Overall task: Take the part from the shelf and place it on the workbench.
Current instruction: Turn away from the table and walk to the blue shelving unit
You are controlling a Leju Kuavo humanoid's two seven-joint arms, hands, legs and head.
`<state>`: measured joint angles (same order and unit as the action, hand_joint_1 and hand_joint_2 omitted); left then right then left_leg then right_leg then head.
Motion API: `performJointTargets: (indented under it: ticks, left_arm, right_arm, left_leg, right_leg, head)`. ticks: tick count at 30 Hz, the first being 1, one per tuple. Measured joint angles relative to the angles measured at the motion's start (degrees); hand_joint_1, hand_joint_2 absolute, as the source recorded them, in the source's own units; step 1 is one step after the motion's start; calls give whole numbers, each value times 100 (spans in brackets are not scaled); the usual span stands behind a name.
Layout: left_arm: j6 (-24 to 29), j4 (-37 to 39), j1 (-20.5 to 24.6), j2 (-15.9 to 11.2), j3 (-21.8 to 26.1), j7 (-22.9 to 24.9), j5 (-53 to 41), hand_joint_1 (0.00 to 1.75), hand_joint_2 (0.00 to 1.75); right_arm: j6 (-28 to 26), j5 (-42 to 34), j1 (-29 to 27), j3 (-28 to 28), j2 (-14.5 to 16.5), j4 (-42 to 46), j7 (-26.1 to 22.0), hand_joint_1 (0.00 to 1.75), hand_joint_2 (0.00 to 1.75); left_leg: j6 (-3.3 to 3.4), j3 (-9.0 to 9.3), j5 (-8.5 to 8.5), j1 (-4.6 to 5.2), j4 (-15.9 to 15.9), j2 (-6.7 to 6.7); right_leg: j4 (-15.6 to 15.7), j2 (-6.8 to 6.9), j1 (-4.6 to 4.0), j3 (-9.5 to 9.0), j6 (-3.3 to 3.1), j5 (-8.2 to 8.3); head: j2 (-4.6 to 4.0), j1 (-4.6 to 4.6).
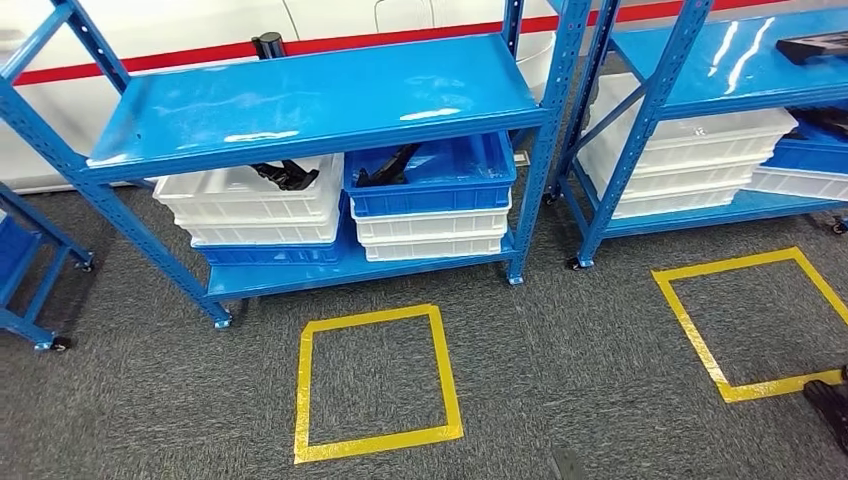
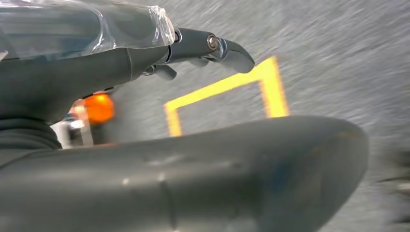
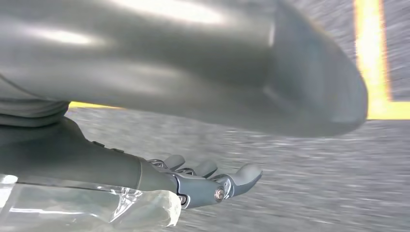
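Note:
Black parts lie in bins on the lower level of the blue shelf (image 1: pixel 300 110): one in the upper white bin (image 1: pixel 285 175), another in the blue bin (image 1: pixel 392 165). My left hand (image 2: pixel 145 63) hangs over the grey carpet with its fingers (image 2: pixel 212 47) stretched out and apart from the thick thumb (image 2: pixel 203 174), holding nothing. My right hand (image 3: pixel 145 174) also hangs low above the carpet, its fingers (image 3: pixel 217 181) extended and nothing between them. In the head view what looks like a black shoe shows at the lower right edge.
A second blue shelf (image 1: pixel 700 60) stands to the right with white and blue bins and a black part (image 1: pixel 815 45) on its top level. Two yellow tape squares (image 1: pixel 375 380) (image 1: pixel 750 315) mark the carpet in front of the shelves. Another blue rack (image 1: pixel 25 270) is at far left.

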<state>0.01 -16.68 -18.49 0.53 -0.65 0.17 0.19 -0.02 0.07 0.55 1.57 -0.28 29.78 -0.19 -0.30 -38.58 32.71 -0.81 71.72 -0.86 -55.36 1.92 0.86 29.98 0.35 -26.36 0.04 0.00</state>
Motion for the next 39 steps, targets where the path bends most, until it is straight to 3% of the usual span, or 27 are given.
performJointTargets:
  ticks: [1, 3, 5, 7, 8, 10, 11, 12, 13, 14, 15, 17, 19, 21, 23, 25, 28, 29, 30, 31, 33, 34, 35, 37, 38, 39]
  left_arm:
    - [0, 36, 7, -2, -1, -1, 0, 0, 0]
    - [1, 47, 201, -10, -1, -6, -1, 0, 0]
    - [1, -52, 561, -14, -2, -22, -2, 0, 0]
    - [1, -239, 918, -13, -3, -35, -2, 0, 0]
    - [1, -350, 1074, -13, -3, -37, -2, 0, 0]
    - [1, -615, 1386, -14, -3, -37, -2, 0, 0]
    - [1, -772, 1547, -13, -3, -39, -2, 0, 0]
    - [1, -921, 1701, -13, -3, -40, -2, 0, 0]
    - [1, -1056, 1830, -12, -3, -42, -2, 0, 0]
    - [1, -1171, 1917, -11, -2, -43, -2, 0, 44]
    - [1, -1251, 1954, -11, -2, -43, -1, 0, 87]
    - [3, -1328, 1870, -13, 1, -34, 0, 0, 175]
    - [4, -1302, 1621, -14, 4, -17, 1, 0, 175]
    - [2, -1191, 1304, -9, 3, -6, 0, 0, 175]
    - [1, -993, 962, 2, -1, -2, -1, 0, 175]
    - [5, -754, 658, 7, -7, 4, 10, 0, 175]
    - [81, -571, 568, 7, -81, 25, 128, 0, 175]
    - [125, -548, 613, 9, -133, 38, 191, 0, 175]
    - [166, -527, 664, 13, -196, 58, 259, 0, 175]
    - [206, -508, 702, 18, -261, 83, 325, 0, 175]
    - [294, -472, 752, 26, -404, 135, 463, 0, 175]
    - [342, -450, 781, 28, -479, 157, 533, 0, 175]
    - [387, -432, 815, 29, -555, 178, 601, 0, 131]
    - [478, -404, 902, 34, -723, 219, 741, 0, 44]
    - [522, -393, 942, 40, -813, 238, 808, 0, 0]
    - [568, -380, 981, 50, -914, 263, 878, 0, 0]
  right_arm:
    - [0, 0, -16, 0, -1, 41, 1, 0, 0]
    - [1, 0, -179, 0, 0, 56, 11, 0, 0]
    - [2, -1, -478, 1, 0, -42, 26, 0, 0]
    - [2, -2, -790, 3, 3, -229, 34, 0, 0]
    - [2, -2, -943, 4, 0, -336, 36, 0, 0]
    - [2, -3, -1268, 4, -8, -599, 33, 0, 0]
    - [2, -2, -1440, 4, -13, -765, 34, 0, 0]
    - [2, -2, -1591, 4, -15, -930, 36, 0, 0]
    - [2, -3, -1719, 4, -17, -1080, 37, 0, 0]
    - [2, -3, -1813, 4, -21, -1208, 38, 0, 0]
    - [2, -4, -1866, 3, -26, -1299, 38, 0, 0]
    - [1, -3, -1820, 2, -35, -1388, 31, 0, 0]
    - [1, -2, -1588, 2, -36, -1363, 16, 0, 0]
    - [2, -1, -1259, 3, -28, -1235, 3, 0, 0]
    - [2, 0, -897, 4, -13, -1013, -1, 0, 87]
    - [1, -9, -599, 5, 3, -756, 0, 0, 175]
    - [-48, -139, -403, 73, 13, -595, 21, 0, 175]
    - [-81, -214, -375, 122, 19, -589, 34, 0, 175]
    - [-114, -290, -365, 180, 23, -584, 45, 0, 175]
    - [-149, -365, -356, 245, 31, -577, 53, 0, 175]
    - [-220, -519, -339, 398, 50, -567, 75, 0, 175]
    - [-263, -601, -331, 481, 60, -563, 94, 0, 131]
    - [-304, -682, -322, 562, 69, -562, 110, 0, 87]
    - [-387, -850, -295, 738, 78, -562, 137, 0, 0]
    - [-426, -930, -276, 830, 80, -562, 150, 0, 0]
    - [-463, -1009, -257, 927, 80, -562, 167, 0, 0]
  left_leg:
    - [19, 126, -173, 8, -282, 34]
    - [95, 568, -572, 59, -1165, 317]
    - [168, 833, -746, 118, -1665, 554]
    - [222, 843, -754, 142, -1722, 471]
    - [250, 865, -780, 126, -1753, 388]
    - [303, 917, -838, 79, -1823, 227]
    - [324, 935, -864, 57, -1840, 139]
    - [340, 926, -867, 54, -1840, 49]
    - [352, 919, -870, 55, -1836, -40]
    - [354, 920, -866, 54, -1833, -128]
    - [348, 929, -858, 48, -1829, -198]
    - [312, 973, -828, 27, -1825, -275]
    - [245, 977, -764, 36, -1811, -278]
    - [182, 966, -711, 50, -1805, -261]
    - [127, 985, -685, 26, -1792, -249]
    - [71, 902, -528, 5, -1554, -157]
    - [1, 305, 41, -1, -388, -26]
    - [-7, 119, 147, -2, -57, -12]
    - [3, 56, 123, 0, 38, -2]
    - [27, 120, -12, 7, -111, 8]
    - [121, 514, -439, 44, -921, 33]
    - [170, 692, -600, 73, -1305, 51]
    - [212, 805, -692, 101, -1565, 68]
    - [265, 844, -712, 142, -1697, 86]
    - [295, 860, -723, 136, -1713, 84]
    - [326, 880, -737, 126, -1734, 82]
  right_leg:
    - [0, 67, -4, -20, 5, -15]
    - [1, 243, -21, -80, 34, -64]
    - [4, 427, -32, -145, 90, -129]
    - [30, 594, -28, -224, 148, -168]
    - [27, 573, -20, -265, 181, -184]
    - [-201, 245, -14, -204, 242, -352]
    - [-516, 26, -8, -50, 265, -525]
    - [-923, -111, -10, 168, 275, -721]
    - [-1318, -152, -9, 389, 280, -872]
    - [-1585, -162, -6, 556, 286, -924]
    - [-1623, -163, -2, 621, 291, -845]
    - [-1025, -167, 21, 427, 305, -401]
    - [-261, -190, 47, 116, 300, -31]
    - [0, -207, 33, 5, 242, 33]
    - [9, -203, 8, 4, 153, 27]
    - [24, -203, 13, -2, 81, 33]
    - [27, -76, 1, -10, 31, 12]
    - [27, -7, -13, -14, 27, 0]
    - [27, 49, -29, -25, 26, -12]
    - [27, 77, -42, -40, 27, -23]
    - [30, 82, -55, -72, 30, -37]
    - [27, 71, -68, -84, 40, -45]
    - [25, 58, -76, -89, 55, -54]
    - [32, 39, -83, -98, 107, -68]
    - [35, 35, -79, -100, 138, -77]
    - [3, 12, -72, -94, 171, -105]
  head:
    - [0, 0]
    - [0, 1]
    - [0, 2]
    - [0, 1]
    - [0, 2]
    - [0, 10]
    - [0, 17]
    - [0, 22]
    - [0, 25]
    - [0, 26]
    - [0, 27]
    - [0, 29]
    - [0, 31]
    - [0, 28]
    - [0, 25]
    - [0, 16]
    - [0, 1]
    - [0, 1]
    - [0, 1]
    - [0, 1]
    - [0, 0]
    - [0, 1]
    - [0, 1]
    - [0, 3]
    - [0, 3]
    - [0, 6]
